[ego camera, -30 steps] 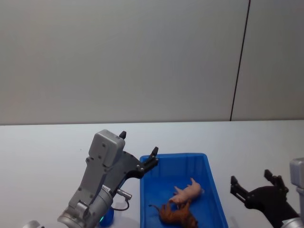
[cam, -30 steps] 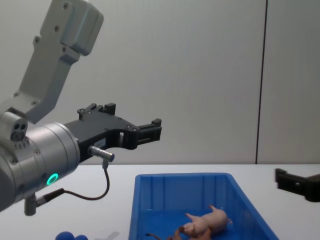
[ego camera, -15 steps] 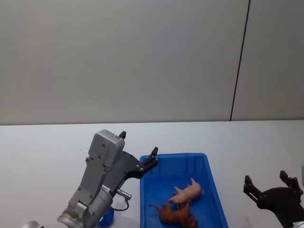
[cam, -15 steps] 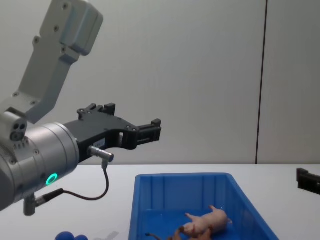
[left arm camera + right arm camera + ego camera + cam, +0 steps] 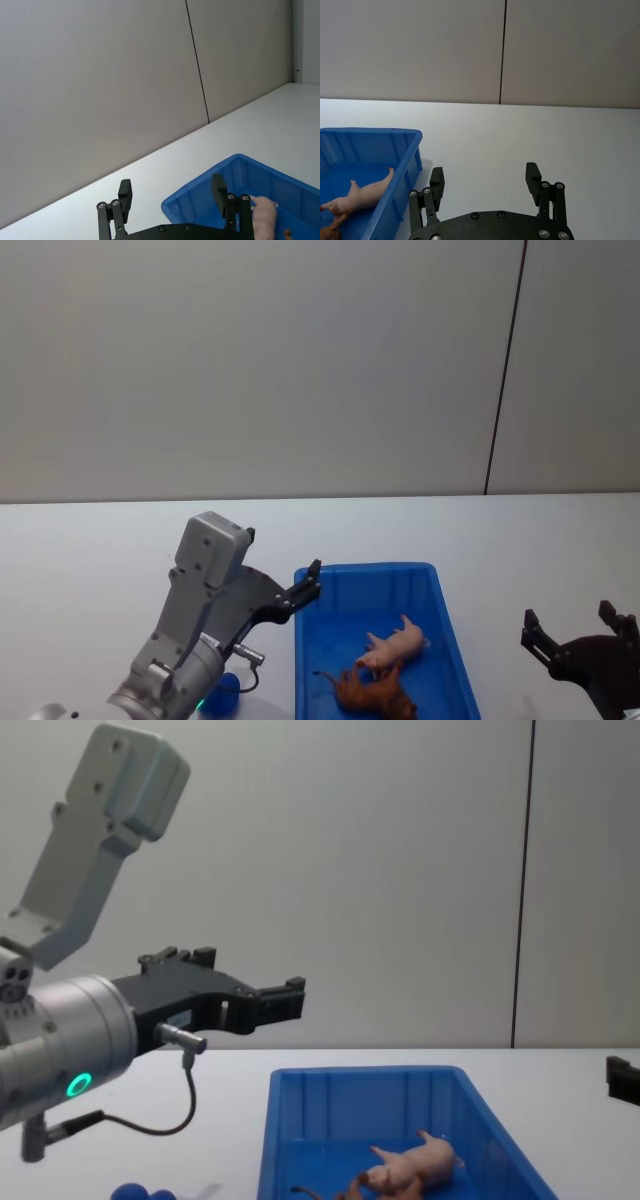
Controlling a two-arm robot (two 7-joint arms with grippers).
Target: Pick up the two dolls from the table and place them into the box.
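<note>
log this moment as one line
pig, brown doll: in box | left gripper: open, raised by box's left rim | right gripper: open, right of box

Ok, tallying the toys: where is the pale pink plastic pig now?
In the head view, the pale pink plastic pig lies inside the bright blue plastic bin, slightly right of centre, just beyond the brown toy animal.

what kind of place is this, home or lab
Probably a robot lab or test room: plain white table, bare grey wall panels, and a left gripper and right gripper open either side of a blue box holding the pig and brown doll.
</note>
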